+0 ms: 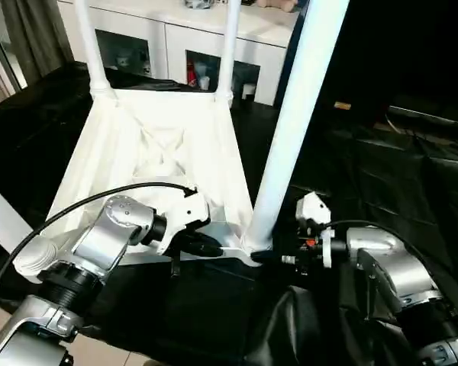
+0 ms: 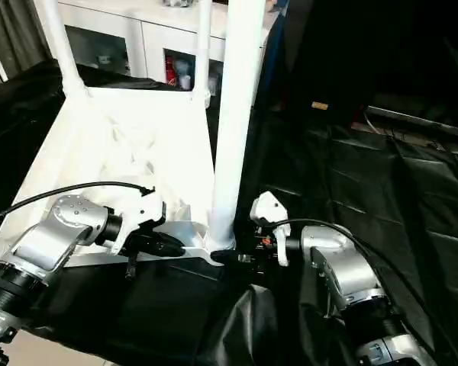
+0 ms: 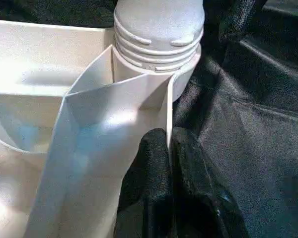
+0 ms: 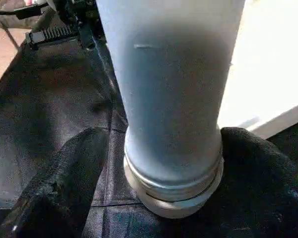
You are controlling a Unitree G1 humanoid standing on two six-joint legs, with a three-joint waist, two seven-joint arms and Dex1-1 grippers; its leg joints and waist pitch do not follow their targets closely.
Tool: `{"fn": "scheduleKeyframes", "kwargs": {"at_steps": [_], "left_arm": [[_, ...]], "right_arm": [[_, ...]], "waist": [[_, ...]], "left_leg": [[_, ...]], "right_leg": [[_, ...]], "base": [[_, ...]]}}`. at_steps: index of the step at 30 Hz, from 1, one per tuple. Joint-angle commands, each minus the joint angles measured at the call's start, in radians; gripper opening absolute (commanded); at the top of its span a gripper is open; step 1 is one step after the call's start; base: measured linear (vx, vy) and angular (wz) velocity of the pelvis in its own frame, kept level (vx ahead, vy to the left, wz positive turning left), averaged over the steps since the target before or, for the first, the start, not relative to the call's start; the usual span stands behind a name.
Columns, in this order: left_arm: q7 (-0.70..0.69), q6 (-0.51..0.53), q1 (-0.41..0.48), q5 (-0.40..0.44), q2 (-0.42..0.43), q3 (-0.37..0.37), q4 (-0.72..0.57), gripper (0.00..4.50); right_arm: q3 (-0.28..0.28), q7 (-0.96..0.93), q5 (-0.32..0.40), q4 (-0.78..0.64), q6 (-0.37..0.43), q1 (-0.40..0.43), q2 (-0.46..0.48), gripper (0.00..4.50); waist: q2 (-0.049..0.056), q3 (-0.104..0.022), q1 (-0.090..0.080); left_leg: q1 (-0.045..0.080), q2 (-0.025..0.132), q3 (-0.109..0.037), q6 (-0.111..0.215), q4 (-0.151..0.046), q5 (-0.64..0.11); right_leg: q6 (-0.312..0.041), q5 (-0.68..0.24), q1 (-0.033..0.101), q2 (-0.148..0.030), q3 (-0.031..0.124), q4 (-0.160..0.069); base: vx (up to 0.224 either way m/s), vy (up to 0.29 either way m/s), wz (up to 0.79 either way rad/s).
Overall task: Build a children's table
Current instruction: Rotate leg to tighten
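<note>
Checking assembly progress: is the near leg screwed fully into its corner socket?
Not fully: threads on the near leg still show above the corner socket.

The left gripper (image 1: 202, 245) is tilted downward with its black fingers (image 3: 159, 173) pressed together, pinched on a thin white rim. The right gripper (image 4: 164, 148) is pointed toward it from the opposite side, its two fingers (image 4: 64, 173) spread wide on either side of a white tube
</note>
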Motion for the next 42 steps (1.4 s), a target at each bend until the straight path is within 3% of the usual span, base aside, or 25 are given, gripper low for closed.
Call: {"fn": "scheduleKeyframes", "kwargs": {"at_steps": [1,7,13,19,23,25,27,29,30,32,33,34,36,40,41,42], "left_arm": [[-0.026,0.003,0.012,-0.007,-0.012,-0.028,-0.024,0.00],[-0.019,0.002,0.013,-0.008,-0.010,-0.028,-0.024,0.00],[-0.020,0.000,0.018,-0.004,-0.007,-0.029,-0.017,0.00],[0.040,0.016,0.015,0.017,-0.027,-0.024,0.002,0.00],[0.232,0.041,-0.021,0.070,-0.117,-0.002,0.085,0.00],[0.345,0.065,-0.053,0.090,-0.186,0.011,0.138,0.00],[0.494,0.094,-0.104,0.106,-0.282,0.033,0.209,0.00],[0.556,0.095,-0.130,0.116,-0.325,0.036,0.246,0.00],[0.606,0.090,-0.160,0.129,-0.370,0.032,0.289,0.00],[0.616,0.089,-0.170,0.134,-0.385,0.030,0.305,0.00],[0.598,0.079,-0.185,0.146,-0.398,0.017,0.333,0.00],[0.598,0.079,-0.185,0.146,-0.398,0.017,0.333,0.00],[0.577,0.079,-0.187,0.147,-0.395,0.013,0.336,0.00],[0.480,0.082,-0.168,0.131,-0.342,0.003,0.297,0.00],[0.459,0.071,-0.164,0.127,-0.333,0.000,0.291,0.00],[0.444,0.062,-0.161,0.125,-0.325,-0.002,0.286,0.00]], "right_arm": [[0.016,0.005,-0.017,0.013,-0.009,-0.008,0.006,3.88],[0.011,0.001,-0.004,0.026,-0.003,-0.018,0.020,3.60],[0.011,0.012,0.000,0.032,-0.002,-0.016,0.018,2.93],[-0.012,-0.072,-0.017,0.064,-0.021,-0.012,0.048,2.70],[-0.093,-0.338,-0.045,0.174,-0.040,-0.035,0.146,2.66],[-0.131,-0.482,-0.051,0.214,-0.035,-0.042,0.205,2.65],[-0.157,-0.653,-0.070,0.244,-0.026,-0.049,0.276,2.65],[-0.149,-0.709,-0.089,0.248,-0.029,-0.051,0.308,2.65],[-0.128,-0.749,-0.116,0.251,-0.041,-0.056,0.344,2.65],[-0.116,-0.755,-0.128,0.252,-0.049,-0.059,0.356,2.65],[-0.075,-0.693,-0.153,0.242,-0.102,-0.064,0.356,2.65],[-0.075,-0.693,-0.153,0.242,-0.102,-0.064,0.356,2.65],[-0.091,-0.663,-0.123,0.231,-0.112,-0.065,0.359,3.34],[-0.086,-0.505,-0.069,0.171,-0.097,-0.057,0.286,3.63],[-0.082,-0.485,-0.067,0.162,-0.093,-0.055,0.271,3.76],[-0.079,-0.471,-0.065,0.156,-0.090,-0.054,0.260,3.81]], "waist": [[0.005,-0.051,-0.002],[0.005,-0.052,-0.002],[0.006,-0.052,-0.001],[0.007,-0.052,-0.003],[0.008,-0.042,-0.012],[0.004,-0.042,-0.023],[0.003,-0.042,-0.028],[0.003,-0.042,-0.028],[0.009,-0.044,-0.028],[0.004,-0.044,-0.027],[0.010,-0.044,-0.026],[0.008,-0.046,-0.024],[0.007,-0.046,-0.024],[0.008,-0.051,-0.020],[0.004,-0.051,-0.020],[0.007,-0.051,-0.018]], "left_leg": [[0.007,0.025,-0.002,0.012,-0.067,-0.208],[0.009,0.025,-0.003,0.010,-0.067,-0.209],[0.008,0.025,-0.002,0.010,-0.066,-0.206],[0.008,0.025,-0.002,0.007,-0.067,-0.210],[0.016,0.022,-0.007,-0.028,-0.072,-0.311],[0.016,0.019,-0.013,-0.040,-0.073,-0.340],[0.016,0.017,-0.015,-0.036,-0.071,-0.350],[0.019,0.017,-0.016,-0.032,-0.070,-0.359],[0.017,0.015,-0.016,-0.030,-0.069,-0.356],[0.024,0.013,-0.014,-0.023,-0.066,-0.368],[0.015,0.014,-0.016,-0.014,-0.070,-0.365],[0.014,0.015,-0.016,-0.011,-0.071,-0.358],[0.009,0.017,-0.015,-0.003,-0.073,-0.340],[0.001,0.020,-0.013,0.012,-0.073,-0.299],[0.001,0.021,-0.012,0.015,-0.073,-0.282],[0.002,0.021,-0.010,0.021,-0.071,-0.260]], "right_leg": [[-0.188,-0.209,0.044,-0.072,0.040,-0.070],[-0.184,-0.217,0.044,-0.072,0.040,-0.070],[-0.188,-0.205,0.045,-0.071,0.040,-0.069],[-0.190,-0.207,0.044,-0.072,0.040,-0.070],[-0.146,-0.411,0.032,-0.076,0.038,-0.091],[-0.102,-0.518,0.032,-0.078,0.033,-0.104],[-0.077,-0.554,0.027,-0.078,0.031,-0.113],[-0.069,-0.567,0.023,-0.078,0.031,-0.116],[-0.061,-0.564,0.023,-0.077,0.031,-0.116],[-0.054,-0.569,0.016,-0.075,0.030,-0.122],[-0.053,-0.551,0.023,-0.076,0.031,-0.121],[-0.056,-0.536,0.024,-0.076,0.032,-0.119],[-0.070,-0.491,0.028,-0.075,0.033,-0.113],[-0.111,-0.376,0.038,-0.075,0.037,-0.099],[-0.118,-0.350,0.039,-0.074,0.037,-0.097],[-0.137,-0.302,0.039,-0.073,0.038,-0.092]], "base": [[0.000,0.000,0.00],[0.000,0.000,0.00],[0.000,0.000,0.00],[0.000,0.000,0.00],[-0.014,-0.001,0.00],[-0.060,0.000,-0.02],[-0.053,0.010,-0.05],[0.000,0.000,0.00],[0.000,0.000,0.00],[0.000,0.000,0.00],[0.000,0.000,0.00],[0.000,0.000,0.00],[0.000,0.000,0.00],[0.000,0.000,0.00],[0.000,0.000,0.00],[0.000,0.000,0.00]]}}
